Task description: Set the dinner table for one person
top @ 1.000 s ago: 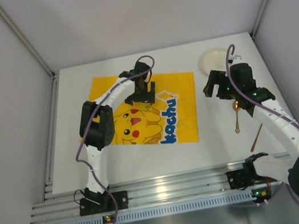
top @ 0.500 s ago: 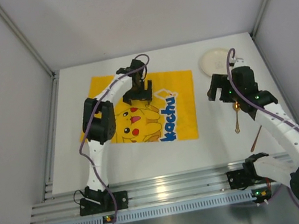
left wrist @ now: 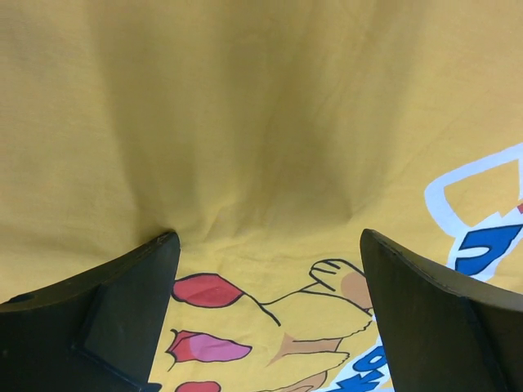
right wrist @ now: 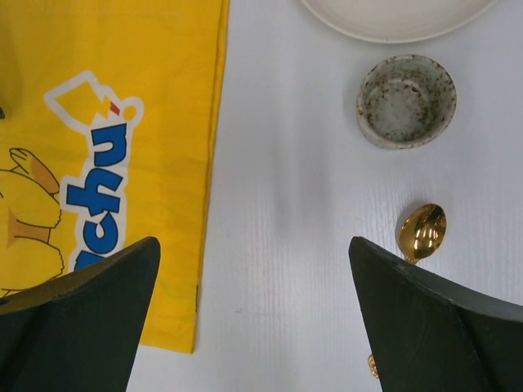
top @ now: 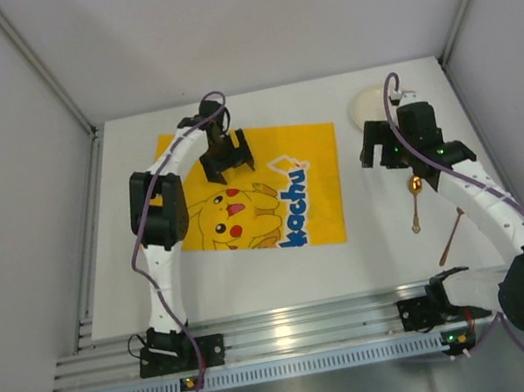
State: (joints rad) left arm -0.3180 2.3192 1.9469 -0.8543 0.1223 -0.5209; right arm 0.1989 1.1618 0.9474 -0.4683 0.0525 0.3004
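The white dinner table [top: 373, 247] holds a yellow Pikachu-print mat [top: 261, 191] at centre left. My left gripper [top: 228, 156] is open, low over the mat's far part. In the left wrist view [left wrist: 265, 269] the cloth [left wrist: 261, 122] is creased just ahead of the fingers. My right gripper [top: 383, 149] is open and empty above bare table between the mat's right edge and the dishes, as the right wrist view [right wrist: 255, 278] shows. A white plate [top: 373, 105] lies at the back right, with a speckled cup [right wrist: 406, 100] and a gold spoon [top: 414, 192] in front of it.
A thin gold-brown utensil [top: 449, 239] lies near the spoon's handle at front right. The ribbed aluminium rail [top: 287, 339] runs along the near edge. Grey walls close in the table on the left, back and right. The plate's rim [right wrist: 392, 16] also shows in the right wrist view.
My left gripper has moved left and a little farther back over the mat, and the mat has shifted slightly left. My right gripper has barely moved.
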